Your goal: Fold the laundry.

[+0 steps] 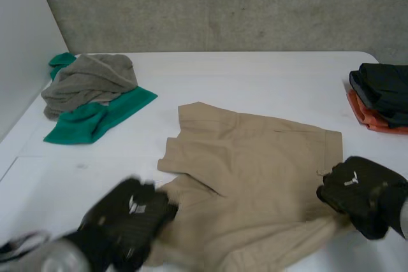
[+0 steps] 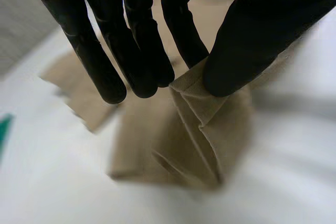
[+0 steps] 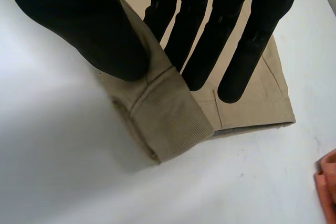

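Pinching tan shorts [image 1: 255,164] at their near-left edge with left hand [image 1: 127,214]. Pinching their right edge with right hand [image 1: 357,190], thumb against fingers.

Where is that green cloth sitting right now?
In the head view, the green cloth lies on the far left side of the table, partly under a grey cloth, well left of the tan shorts.

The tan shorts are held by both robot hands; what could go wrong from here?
1. The left robot hand pinches only a thin edge of the tan shorts between thumb and fingers; it may slip out when lifted.
2. The cloth near that hand is bunched, so creases may get folded in.
3. The right robot hand is near the folded stack and might bump it.
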Controlling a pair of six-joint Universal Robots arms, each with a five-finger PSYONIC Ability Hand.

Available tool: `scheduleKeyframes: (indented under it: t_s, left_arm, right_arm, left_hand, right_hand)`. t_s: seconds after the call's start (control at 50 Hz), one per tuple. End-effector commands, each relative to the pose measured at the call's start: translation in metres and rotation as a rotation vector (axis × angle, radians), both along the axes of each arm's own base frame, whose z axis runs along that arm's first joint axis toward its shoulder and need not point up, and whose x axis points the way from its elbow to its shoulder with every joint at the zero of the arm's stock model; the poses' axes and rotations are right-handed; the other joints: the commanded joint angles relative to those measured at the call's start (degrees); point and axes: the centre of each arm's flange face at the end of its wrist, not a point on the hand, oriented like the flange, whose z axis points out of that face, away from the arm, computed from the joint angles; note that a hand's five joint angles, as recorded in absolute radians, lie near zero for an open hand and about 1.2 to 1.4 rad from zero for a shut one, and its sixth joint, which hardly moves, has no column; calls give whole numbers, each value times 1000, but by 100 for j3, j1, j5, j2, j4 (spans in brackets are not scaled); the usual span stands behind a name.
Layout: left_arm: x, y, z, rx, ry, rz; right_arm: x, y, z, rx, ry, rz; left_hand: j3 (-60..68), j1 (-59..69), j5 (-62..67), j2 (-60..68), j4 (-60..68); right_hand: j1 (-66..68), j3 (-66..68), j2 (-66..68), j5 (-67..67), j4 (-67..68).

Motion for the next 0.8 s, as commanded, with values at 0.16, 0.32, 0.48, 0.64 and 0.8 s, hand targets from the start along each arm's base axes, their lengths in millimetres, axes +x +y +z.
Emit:
scheduleKeyframes:
  t_s: [0.16, 0.32, 0.48, 0.64, 0.8]
  left_arm:
    - [-89, -192, -15, -561, 190, 156]
    - [-127, -271, -27, -716, 266, 205]
    - [-149, -284, -53, -735, 309, 166]
    - [-152, -252, -24, -725, 327, 143]
    - [-121, -208, 13, -638, 369, 151]
  right_arm:
    - [28, -122, -22, -254, -210, -258]
    - [50, -179, -43, -439, -232, -288]
    - [64, -225, -66, -620, -249, -288]
    - [54, -206, -30, -646, -277, -334]
    - [30, -132, -19, -348, -302, -401]
  left_hand:
    - [1183, 1423, 1500, 1149, 1137]
    - [1183, 1423, 1500, 1149, 1137]
    - [-5388, -5148, -5071, -5422, -5434]
    - [-5817, -5577, -5500, -5851, -5863]
    - [-5817, -5577, -5500, -5851, -5863]
  right_hand:
    - [1751, 1198, 1248, 1181, 1143]
    - [1751, 1198, 1248, 1181, 1143]
    - [-5249, -5802, -5752, -5819, -5857]
    - [-5249, -5802, -5752, -5819, -5857]
    - [-5225, -5778, -5728, -5795, -5833]
